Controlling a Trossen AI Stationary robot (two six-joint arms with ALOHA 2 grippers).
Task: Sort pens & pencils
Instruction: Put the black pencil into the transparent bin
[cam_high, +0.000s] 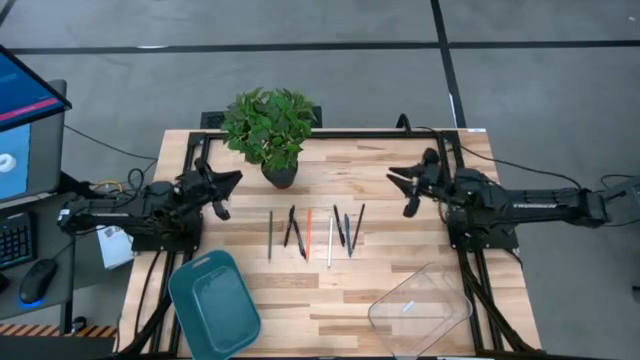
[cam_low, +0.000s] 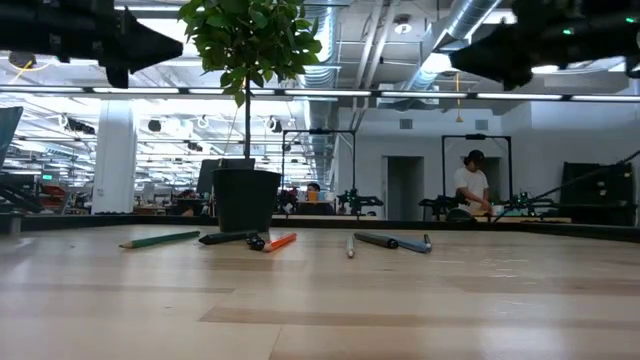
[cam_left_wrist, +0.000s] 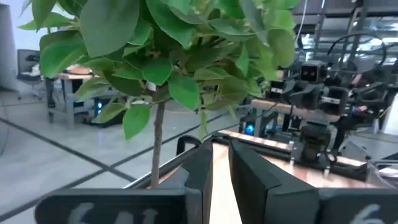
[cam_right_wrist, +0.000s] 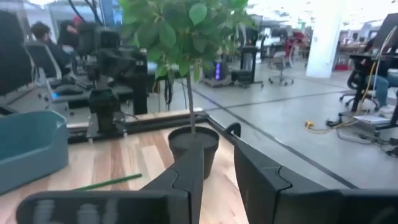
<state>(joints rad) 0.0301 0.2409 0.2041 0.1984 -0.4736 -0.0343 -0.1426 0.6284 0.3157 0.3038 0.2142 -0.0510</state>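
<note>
The pens & pencils (cam_high: 315, 235) lie side by side in a loose row on the middle of the wooden table: an olive one (cam_high: 270, 235) at the left, black ones, an orange-red one (cam_high: 309, 230), a white one (cam_high: 329, 240) and dark ones at the right. The low view shows them flat on the boards, the olive one (cam_low: 160, 239) leftmost. My left gripper (cam_high: 228, 195) hangs above the table left of the row, and my right gripper (cam_high: 402, 192) hangs to its right. Both point level toward the middle. Each shows a narrow gap between its fingers (cam_left_wrist: 221, 165) (cam_right_wrist: 219, 163), with nothing in it.
A potted plant (cam_high: 270, 130) stands in a black pot (cam_high: 280, 175) at the far side, between the two grippers. A teal tray (cam_high: 213, 305) lies at the near left and a clear plastic container (cam_high: 420, 305) at the near right. People sit in the room beyond the table.
</note>
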